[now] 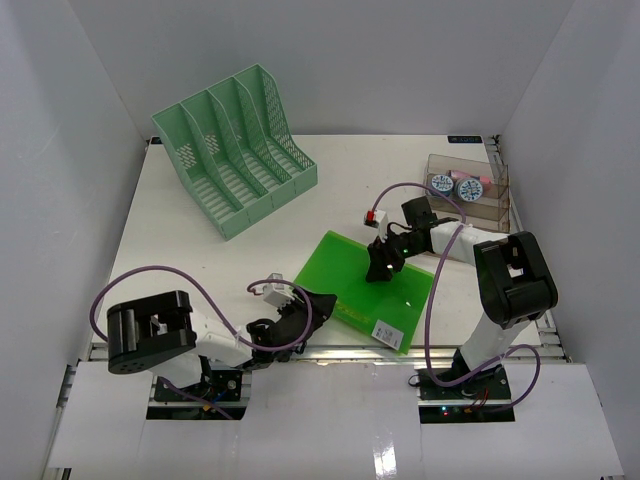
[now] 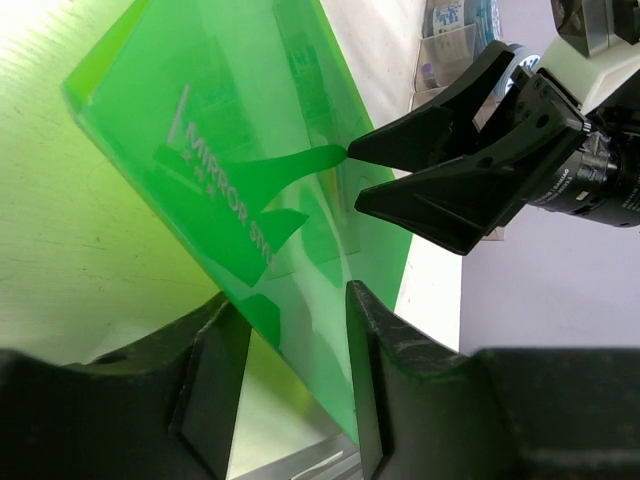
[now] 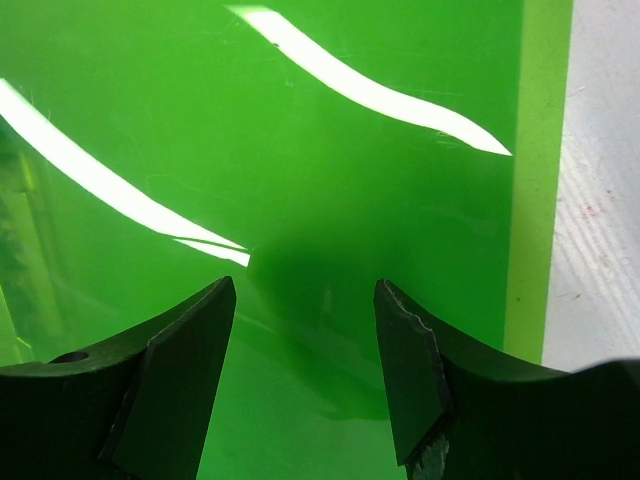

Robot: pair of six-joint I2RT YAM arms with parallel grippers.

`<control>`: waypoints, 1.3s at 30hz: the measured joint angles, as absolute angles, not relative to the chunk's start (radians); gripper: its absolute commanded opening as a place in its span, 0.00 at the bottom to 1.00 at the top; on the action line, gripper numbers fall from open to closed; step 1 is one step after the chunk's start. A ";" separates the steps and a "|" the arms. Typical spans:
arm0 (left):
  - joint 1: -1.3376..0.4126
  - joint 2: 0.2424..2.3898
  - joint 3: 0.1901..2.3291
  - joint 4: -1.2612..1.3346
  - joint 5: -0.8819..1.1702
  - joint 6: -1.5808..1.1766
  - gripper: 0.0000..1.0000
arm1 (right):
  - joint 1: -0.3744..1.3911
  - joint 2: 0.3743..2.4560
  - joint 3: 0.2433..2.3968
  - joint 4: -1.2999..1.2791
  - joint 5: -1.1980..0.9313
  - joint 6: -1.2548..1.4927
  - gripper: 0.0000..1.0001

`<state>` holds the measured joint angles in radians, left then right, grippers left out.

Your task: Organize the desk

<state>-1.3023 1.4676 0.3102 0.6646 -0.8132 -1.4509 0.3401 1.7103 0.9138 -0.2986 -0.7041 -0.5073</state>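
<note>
On the white desk [image 1: 200, 270] lies a translucent green plastic sheet [image 1: 365, 285] near the front rail. My left gripper [image 1: 315, 310] is at the sheet's near-left edge. In the left wrist view its jaws [image 2: 288, 300] straddle the tilted green sheet [image 2: 230, 130]: one finger [image 2: 365, 340] is against it, the other stands off with a gap. My right gripper [image 1: 380, 262] points down onto the sheet's middle. In the right wrist view it [image 3: 305, 290] is open, with nothing between the fingers but the green sheet [image 3: 300, 120] below.
A mint-green file rack [image 1: 235, 150] with several slots stands at the back left. A clear box [image 1: 465, 190] holding tape rolls sits at the back right. A small red and white item [image 1: 375, 217] is part of my right gripper's camera mount. Grey walls enclose the desk.
</note>
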 measured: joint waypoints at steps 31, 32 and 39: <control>-1.265 1.381 0.400 0.595 -0.789 -1.327 0.00 | 0.261 1.515 0.910 -0.516 -0.813 -0.575 0.76; -1.265 1.353 0.406 0.566 -0.789 -1.309 0.00 | 0.246 1.501 0.927 -0.536 -0.827 -0.585 0.76; -1.265 1.165 0.451 0.361 -0.785 -1.158 0.00 | 0.133 1.407 1.042 -0.643 -0.950 -0.672 0.77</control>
